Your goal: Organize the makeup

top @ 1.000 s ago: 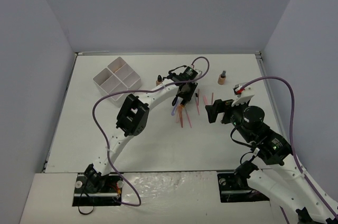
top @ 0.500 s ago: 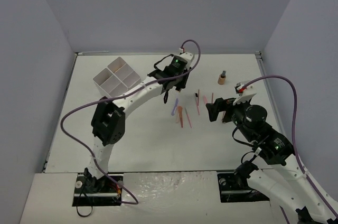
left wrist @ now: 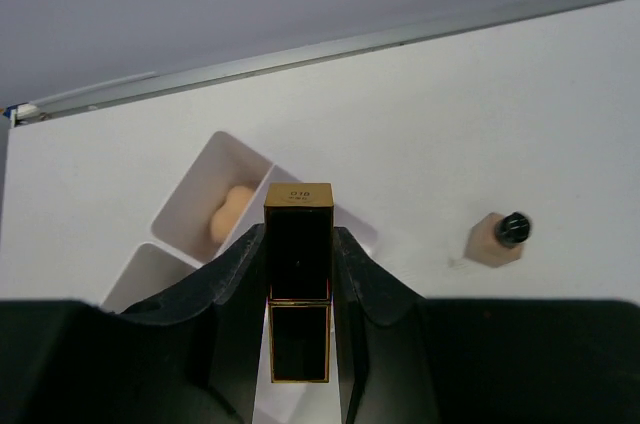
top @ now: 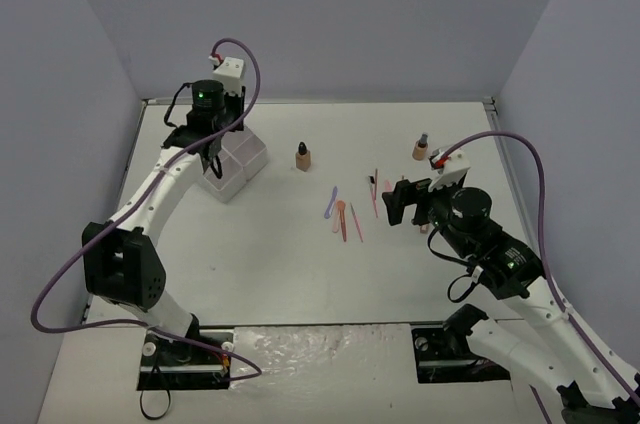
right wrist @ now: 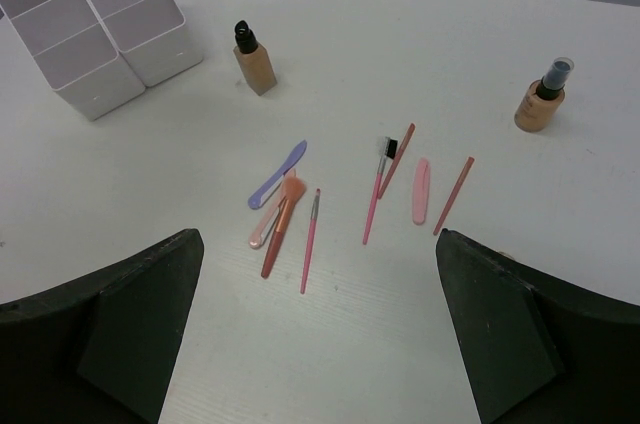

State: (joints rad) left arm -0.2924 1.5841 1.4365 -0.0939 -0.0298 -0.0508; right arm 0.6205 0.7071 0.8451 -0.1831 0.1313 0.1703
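Note:
My left gripper (left wrist: 298,246) is shut on a black-gold lipstick tube (left wrist: 298,212), held upright over the white four-compartment box (left wrist: 186,179); from above it (top: 214,136) hangs over that box (top: 240,159). A beige sponge (left wrist: 231,214) lies in one compartment. One tan dark-capped bottle (top: 303,156) stands mid-table, another (top: 421,149) at the back right. Thin sticks and brushes lie in two loose groups, a purple one (right wrist: 279,174) and pink ones (right wrist: 374,196). My right gripper (right wrist: 320,329) is open above the table just short of them, holding nothing.
The white box (right wrist: 100,29) sits at the back left near the wall. A pink flat file (right wrist: 421,190) and a red pencil (right wrist: 453,194) lie to the right of the sticks. Grey walls close in the table on three sides.
The left arm has swung from the middle of the table, by the sticks, back and left to above the box, carrying the lipstick tube. The right arm has barely shifted.

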